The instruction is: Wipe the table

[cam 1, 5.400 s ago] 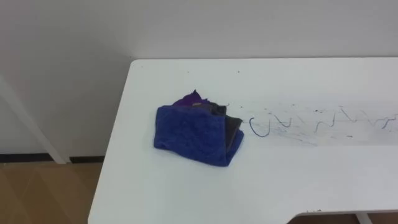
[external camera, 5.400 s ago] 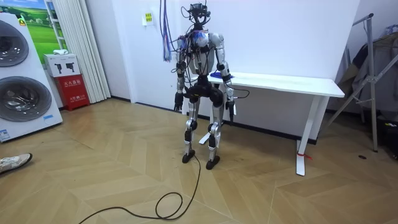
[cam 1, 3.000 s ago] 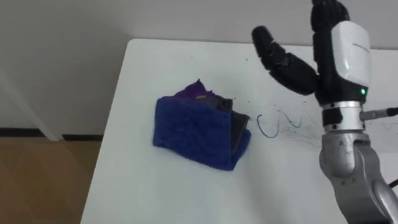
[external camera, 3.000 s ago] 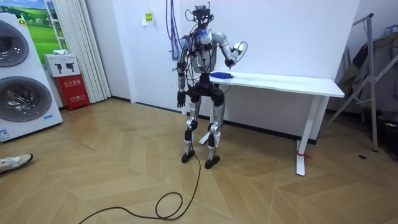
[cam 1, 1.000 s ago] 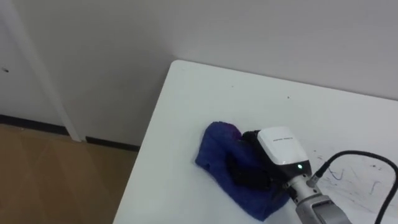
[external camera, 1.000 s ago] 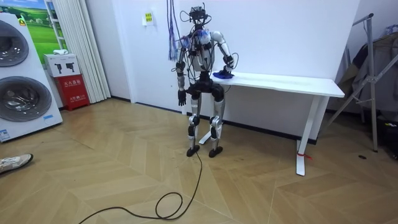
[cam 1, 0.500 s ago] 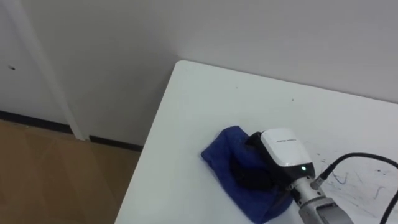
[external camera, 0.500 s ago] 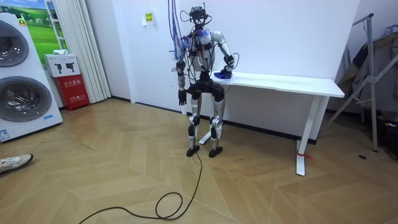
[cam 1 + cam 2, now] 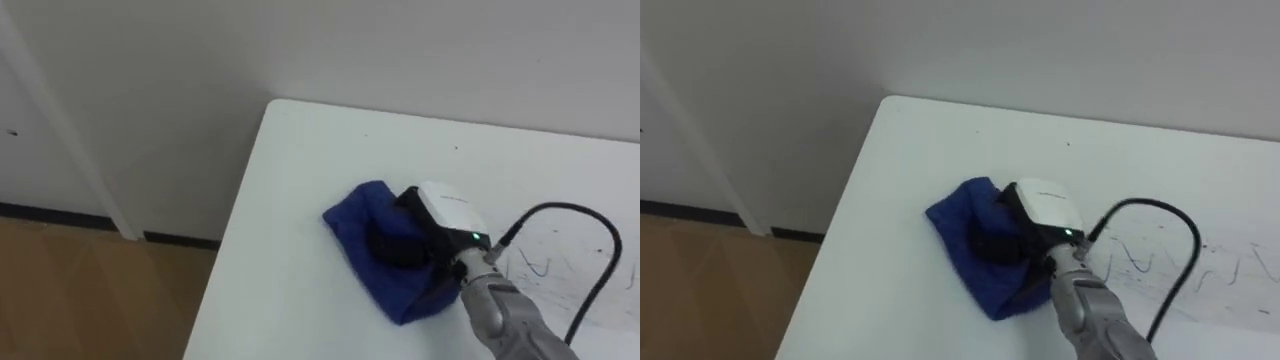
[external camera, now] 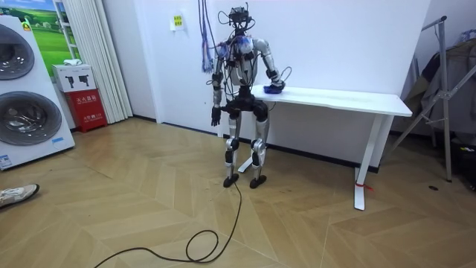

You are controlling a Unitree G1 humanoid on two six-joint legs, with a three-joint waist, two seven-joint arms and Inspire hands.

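A blue cloth (image 9: 365, 240) lies bunched on the white table (image 9: 290, 170) near its left end. My right hand (image 9: 405, 243) rests on top of the cloth, its dark fingers curled down into the folds and gripping them. Blue pen scribbles (image 9: 535, 265) mark the tabletop to the right of the cloth. In the room view I stand at the table's end on the room view's left, right arm reaching to the cloth (image 10: 274, 88). My left hand (image 10: 214, 115) hangs by my hip.
The table's left edge and far corner (image 9: 272, 103) are close to the cloth, with wall behind and wood floor below. Washing machines (image 10: 26, 97) and a red box (image 10: 88, 109) stand at the room view's left, a metal rack (image 10: 446, 89) at its right.
My right hand's fingers have curled into the cloth and bunched it tighter. The eye view has shifted a little; in the room view the hand and cloth sit slightly further along the table.
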